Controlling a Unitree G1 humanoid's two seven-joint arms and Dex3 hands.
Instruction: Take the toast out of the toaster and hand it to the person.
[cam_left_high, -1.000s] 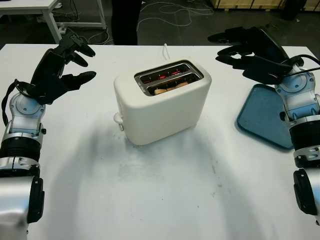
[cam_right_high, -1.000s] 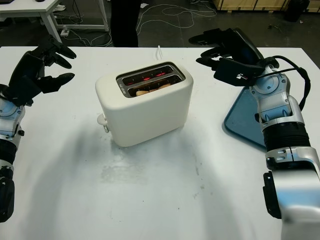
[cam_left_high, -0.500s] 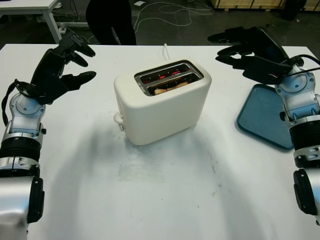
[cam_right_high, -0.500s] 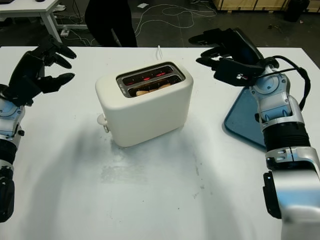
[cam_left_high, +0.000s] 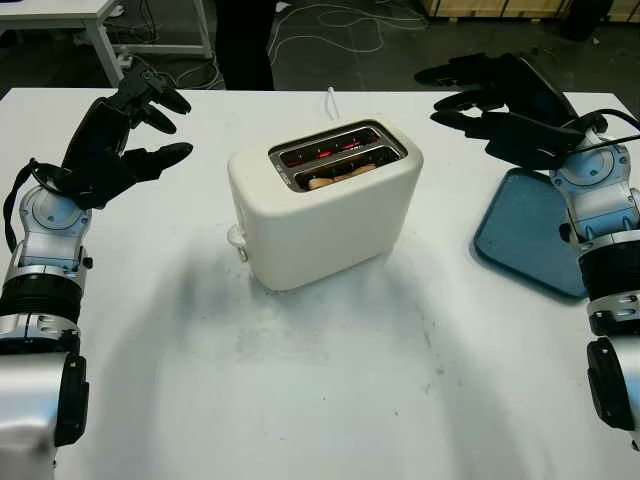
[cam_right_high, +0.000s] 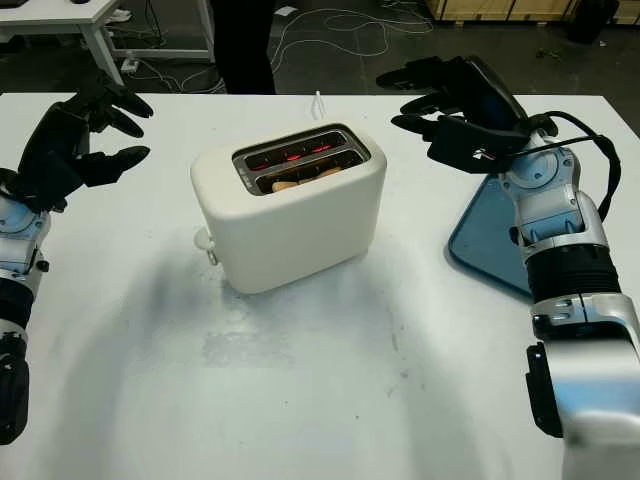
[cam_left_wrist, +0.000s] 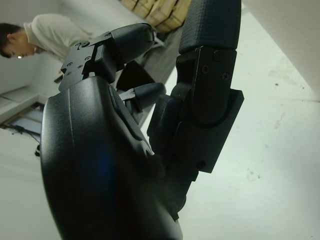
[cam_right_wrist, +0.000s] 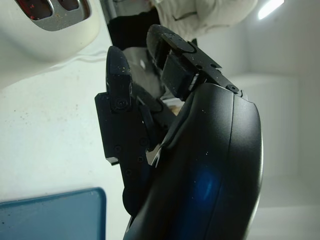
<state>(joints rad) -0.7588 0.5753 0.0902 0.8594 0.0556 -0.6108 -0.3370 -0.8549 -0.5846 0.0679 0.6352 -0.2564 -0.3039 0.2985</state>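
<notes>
The big white table (cam_left_high: 330, 400) holds a chunky cream-white two-slot toaster (cam_left_high: 325, 205) right in the middle. At 3 o'clock from it, well apart, lies a flat blue plastic tray (cam_left_high: 530, 235). The slice of light brown toast (cam_left_high: 335, 178) sits low in the slot nearer the robot, w/ just its top edge peeking up. The far slot glows red inside, so the toaster looks hot.

The step now, I think, is waiting for the toast: neither hand is at the toast yet. To do the reach well after that, one hand should come down from above the near slot & pinch just the top edge of the toast, w/ fingers kept off the metal rim & the red glow. Then lift straight up so the slice doesn't snag or crumble. The toaster could slide, so the other hand may need to steady its side.

The black left hand (cam_left_high: 115, 140) is up in the air at 9 o'clock from the toaster, well apart, open & holding nothing, palm turned toward the toaster. The black right hand (cam_left_high: 500, 105) hangs at about 2 o'clock, over the tray's far end, open too & empty.

A person in dark trousers (cam_left_high: 245, 40) stands past the table's far edge at 12 o'clock
</notes>
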